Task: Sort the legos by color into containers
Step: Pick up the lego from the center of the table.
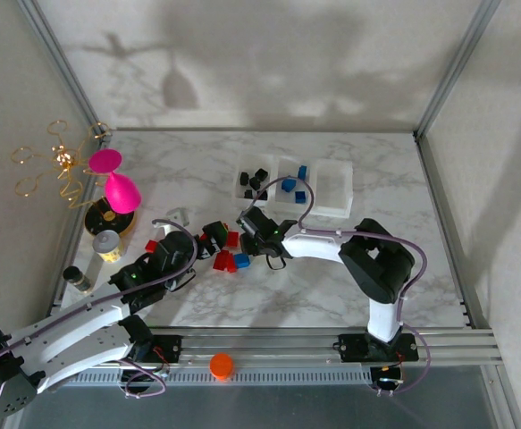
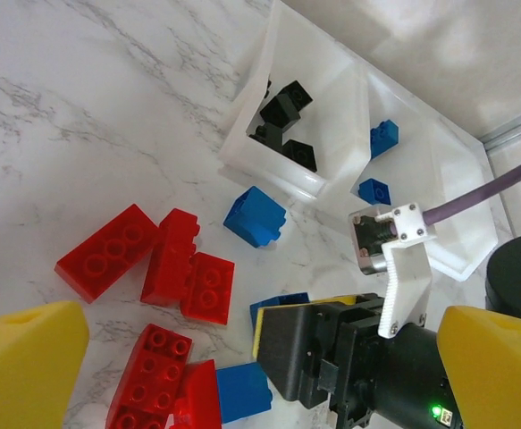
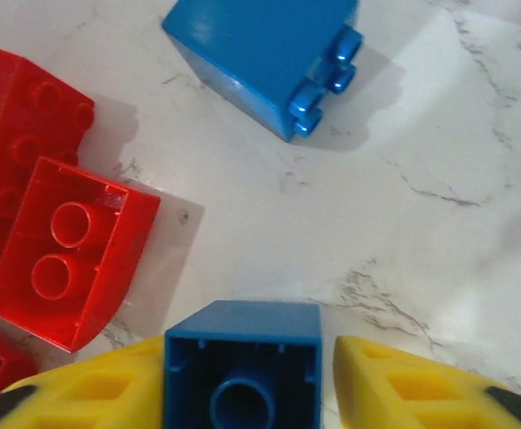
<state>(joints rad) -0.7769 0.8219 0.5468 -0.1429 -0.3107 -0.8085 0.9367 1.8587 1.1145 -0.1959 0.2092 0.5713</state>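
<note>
My right gripper [image 3: 247, 362] is open and low over the marble, straddling a blue lego [image 3: 242, 375]. The left pad touches the lego and a thin gap remains at the right pad. Another blue lego [image 3: 260, 63] and red legos [image 3: 68, 259] lie just ahead. My left gripper [image 2: 260, 326] is open wide, its yellow fingers [image 2: 19, 366] framing red legos [image 2: 108, 250], blue legos [image 2: 256, 214] and the right gripper [image 1: 253, 243]. The left gripper [image 1: 208, 239] sits beside the loose pile. Three containers stand in a row: the left [image 1: 245, 188] holds black legos, the middle [image 1: 282, 198] blue ones, the right [image 1: 331, 188] looks empty.
A pink goblet ornament [image 1: 117, 183] on a dark disc, gold wire loops [image 1: 50, 161], a grey canister [image 1: 106, 243] and a small dark jar [image 1: 77, 279] crowd the left edge. An orange cap [image 1: 222, 365] sits on the front rail. Enclosure walls border the table.
</note>
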